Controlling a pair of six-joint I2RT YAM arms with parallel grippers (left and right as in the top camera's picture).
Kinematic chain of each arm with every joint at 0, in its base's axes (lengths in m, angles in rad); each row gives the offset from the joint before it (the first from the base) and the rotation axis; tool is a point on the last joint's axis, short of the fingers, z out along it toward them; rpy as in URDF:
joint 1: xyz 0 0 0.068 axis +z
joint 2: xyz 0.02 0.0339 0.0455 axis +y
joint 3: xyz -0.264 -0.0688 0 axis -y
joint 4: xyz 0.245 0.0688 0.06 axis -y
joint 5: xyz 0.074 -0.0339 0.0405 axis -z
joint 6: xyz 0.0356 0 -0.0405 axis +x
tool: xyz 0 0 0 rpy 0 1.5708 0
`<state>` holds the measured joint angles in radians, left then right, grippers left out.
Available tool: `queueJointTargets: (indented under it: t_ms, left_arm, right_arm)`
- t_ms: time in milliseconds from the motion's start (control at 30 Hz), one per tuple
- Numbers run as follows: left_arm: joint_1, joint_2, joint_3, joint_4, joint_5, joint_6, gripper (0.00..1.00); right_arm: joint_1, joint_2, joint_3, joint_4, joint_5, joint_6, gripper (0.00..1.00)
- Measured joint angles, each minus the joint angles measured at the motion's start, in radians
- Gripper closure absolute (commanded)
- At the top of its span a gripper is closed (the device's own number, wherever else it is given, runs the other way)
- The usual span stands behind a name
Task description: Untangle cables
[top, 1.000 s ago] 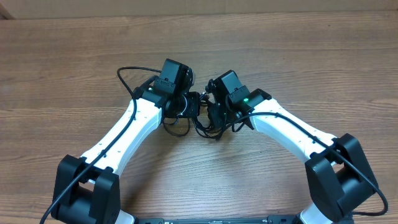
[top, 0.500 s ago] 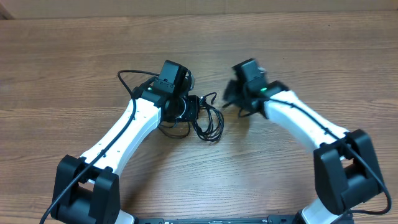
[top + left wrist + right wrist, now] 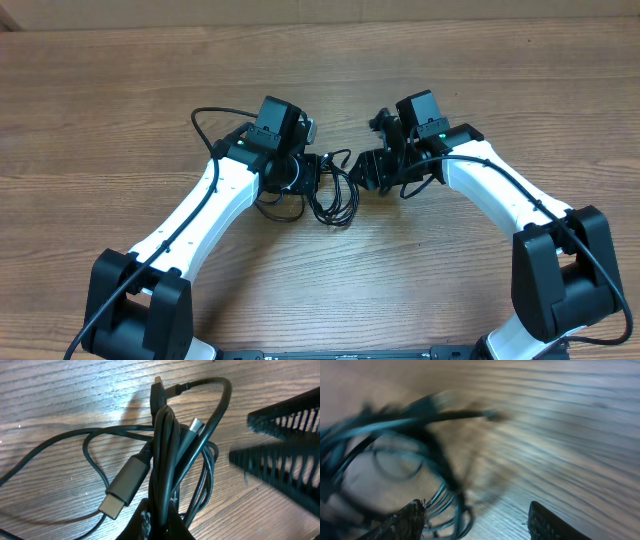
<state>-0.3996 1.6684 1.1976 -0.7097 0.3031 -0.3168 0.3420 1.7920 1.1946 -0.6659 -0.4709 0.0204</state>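
No text, label, brand, number or sign is legible in any view, on the arms, cables or surface.

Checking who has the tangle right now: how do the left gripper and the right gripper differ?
The left gripper is shut on the cables; the right gripper is open and holds nothing. The bundle runs out from between the left gripper's jaws; the right gripper stands beside the bundle. Both point at the tangle held above the wooden table.
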Motion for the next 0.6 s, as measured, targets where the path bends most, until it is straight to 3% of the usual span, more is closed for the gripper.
queueJointTargets:
  t_ms: [133,300,400,467,533,600]
  left_arm:
    - [0.000,0.000,0.000,0.016,0.034,0.034,0.96]
    - [0.000,0.000,0.000,0.037,0.101,0.046,0.96]
    - [0.000,0.000,0.000,0.048,0.133,0.050,0.96]
    - [0.000,0.000,0.000,0.048,0.141,0.050,0.96]
    - [0.000,0.000,0.000,0.048,0.149,0.047,0.96]
    - [0.000,0.000,0.000,0.046,0.151,0.042,0.96]
  right_arm:
    - [0.000,0.000,0.000,0.001,-0.042,-0.117,0.36]
    - [0.012,0.000,0.000,0.011,-0.057,-0.174,0.36]
    - [0.029,0.000,-0.001,0.016,-0.052,-0.188,0.42]
    - [0.040,0.000,-0.005,0.024,-0.042,-0.193,0.57]
    - [0.058,0.001,-0.018,0.037,-0.010,-0.204,0.85]
    - [0.071,0.004,-0.030,0.033,0.030,-0.197,0.96]
